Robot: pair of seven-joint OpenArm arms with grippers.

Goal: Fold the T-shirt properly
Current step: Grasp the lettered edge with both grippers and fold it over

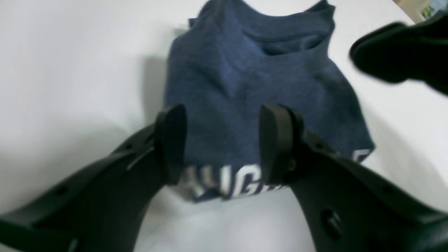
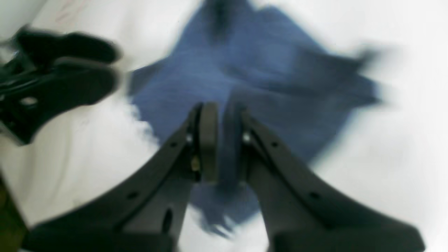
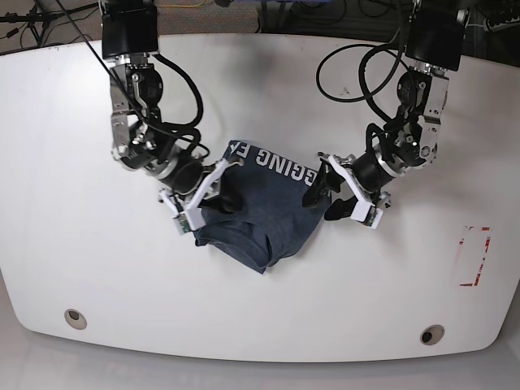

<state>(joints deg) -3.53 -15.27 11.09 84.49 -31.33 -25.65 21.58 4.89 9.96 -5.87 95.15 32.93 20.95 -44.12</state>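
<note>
The T-shirt (image 3: 260,207) is a dark navy bundle lying crumpled and partly folded in the middle of the white table (image 3: 73,203). White lettering runs along its far edge. My right gripper (image 3: 207,195) is at the shirt's left edge. In the right wrist view (image 2: 224,112), which is blurred, its jaws are nearly closed with nothing between them. My left gripper (image 3: 340,195) is open at the shirt's right edge. In the left wrist view (image 1: 224,115) its fingers straddle the shirt (image 1: 245,70) just above the lettering.
A red outlined rectangle (image 3: 474,256) is marked on the table at the right. Two round holes (image 3: 75,318) (image 3: 431,334) sit near the front edge. Cables hang at the back edge (image 3: 357,73). Each gripper shows in the other's wrist view (image 1: 402,52) (image 2: 59,73).
</note>
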